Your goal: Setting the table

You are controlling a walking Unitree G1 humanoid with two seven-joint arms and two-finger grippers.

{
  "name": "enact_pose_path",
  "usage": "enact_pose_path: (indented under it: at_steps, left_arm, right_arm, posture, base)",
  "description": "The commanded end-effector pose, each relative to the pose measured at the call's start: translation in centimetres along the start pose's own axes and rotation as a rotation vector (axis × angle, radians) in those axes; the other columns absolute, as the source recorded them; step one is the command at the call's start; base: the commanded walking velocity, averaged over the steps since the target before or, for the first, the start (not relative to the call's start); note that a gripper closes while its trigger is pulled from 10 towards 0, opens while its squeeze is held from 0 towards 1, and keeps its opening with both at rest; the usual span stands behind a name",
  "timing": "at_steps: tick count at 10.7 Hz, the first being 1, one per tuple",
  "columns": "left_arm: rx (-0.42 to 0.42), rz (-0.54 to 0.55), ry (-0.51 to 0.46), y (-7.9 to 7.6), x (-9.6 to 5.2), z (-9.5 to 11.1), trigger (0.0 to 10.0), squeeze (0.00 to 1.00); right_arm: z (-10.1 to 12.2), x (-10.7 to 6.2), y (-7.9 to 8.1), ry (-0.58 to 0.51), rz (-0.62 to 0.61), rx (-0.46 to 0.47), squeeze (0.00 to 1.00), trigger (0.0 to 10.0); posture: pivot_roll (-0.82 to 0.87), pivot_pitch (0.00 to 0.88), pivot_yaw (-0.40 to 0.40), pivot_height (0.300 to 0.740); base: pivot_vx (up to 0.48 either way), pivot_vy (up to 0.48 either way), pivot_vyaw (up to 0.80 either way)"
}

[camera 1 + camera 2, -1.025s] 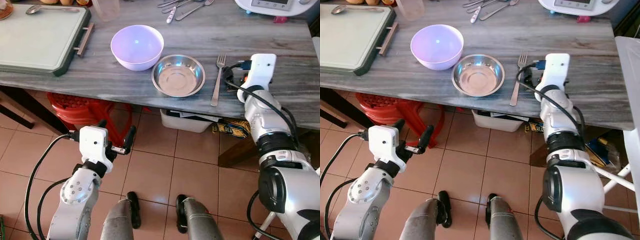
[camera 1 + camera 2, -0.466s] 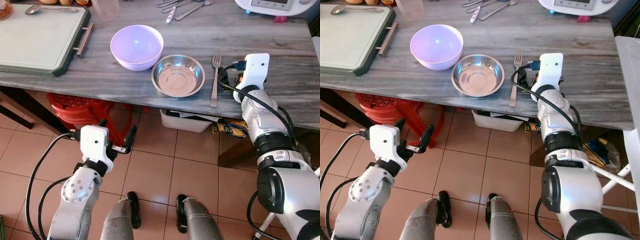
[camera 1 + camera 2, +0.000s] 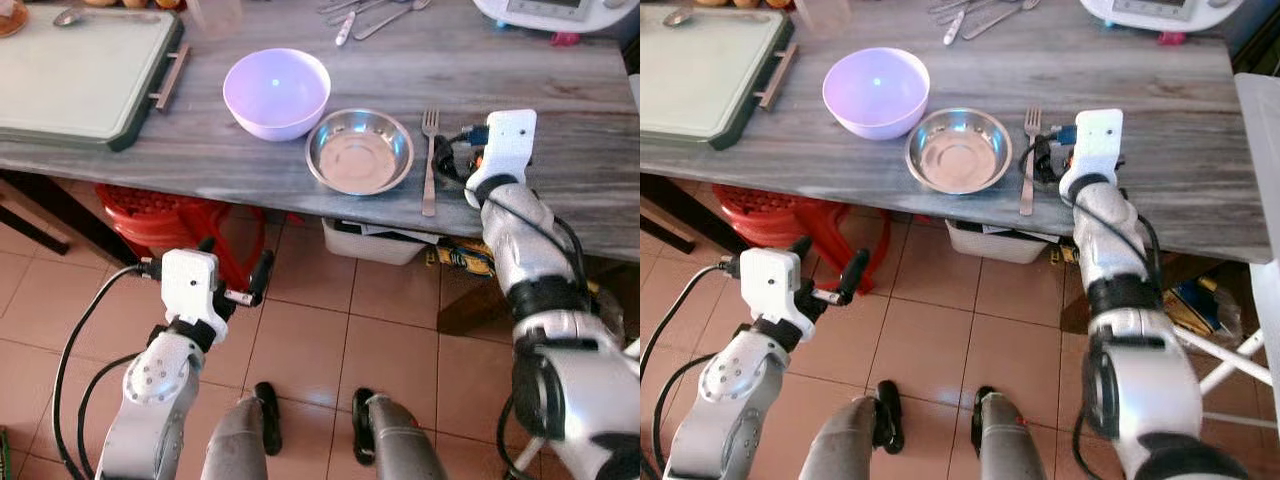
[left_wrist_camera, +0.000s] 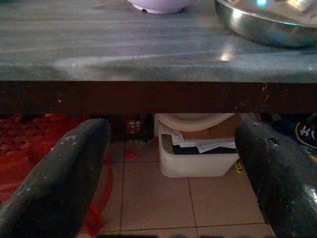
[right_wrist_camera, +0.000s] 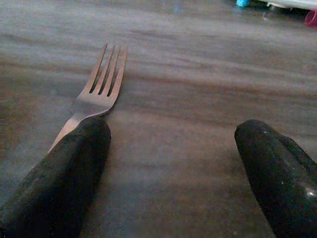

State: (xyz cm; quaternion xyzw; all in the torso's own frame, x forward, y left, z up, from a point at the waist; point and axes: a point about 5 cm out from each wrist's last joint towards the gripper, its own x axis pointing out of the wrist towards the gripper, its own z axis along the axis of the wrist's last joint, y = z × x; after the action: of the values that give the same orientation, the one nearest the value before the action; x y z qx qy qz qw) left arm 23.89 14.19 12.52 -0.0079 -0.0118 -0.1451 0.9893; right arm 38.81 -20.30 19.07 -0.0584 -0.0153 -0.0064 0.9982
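Moved left toward the fork since a second ago: right tool [image 5: 171, 173], fingers spread wide, gripping nothing, one finger [image 5: 59, 183] just beside the fork [image 3: 429, 160]. Fork flat beside the steel bowl [image 3: 360, 150], lilac bowl [image 3: 276, 92] beyond. Left tool [image 4: 171, 168] wide open, empty, below the edge. Fork handle hidden in the right wrist view.

A fork [image 5: 99, 94] is seen lying flat on the grey table [image 5: 198, 124], tines pointing away. The right gripper [image 5: 171, 173] is held spread wide, one finger [image 5: 59, 178] overlapping the fork's handle.
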Motion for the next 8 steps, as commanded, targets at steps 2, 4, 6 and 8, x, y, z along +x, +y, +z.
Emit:
enact_pose_path:
  at_steps: [2, 4, 6, 8]
  left_arm:
    - [-0.001, 0.002, 0.015, -0.1, -0.1, -0.5, 10.0, 0.0]
    - [-0.005, -0.001, 0.009, -0.1, 0.1, -0.5, 10.0, 0.0]
    - [-0.012, -0.003, -0.01, -0.2, 0.4, -0.3, 10.0, 0.0]
    - [0.025, 0.109, -0.01, 0.3, 0.6, -0.4, 10.0, 0.0]
  right_arm:
    - [-0.3, -1.3, -1.0, -0.002, -0.072, -0.026, 0.0, 10.0]
    - [1.0, -3.0, -2.3, -0.114, -0.182, -0.043, 0.0, 10.0]
    - [1.6, -4.8, -2.3, -0.198, -0.256, -0.055, 0.0, 10.0]
    - [0.8, -7.2, 0.4, -0.25, -0.185, -0.053, 0.0, 10.0]
  posture:
    - [0.02, 0.297, 0.027, 0.74]
    - [0.01, 0.287, 0.026, 0.74]
    - [0.0, 0.268, 0.024, 0.74]
    - [0.0, 0.222, 0.019, 0.74]
  base:
    - [0.0, 0.0, 0.0]
    - [0.0, 0.0, 0.0]
    - [0.0, 0.0, 0.0]
    - [0.0, 0.0, 0.0]
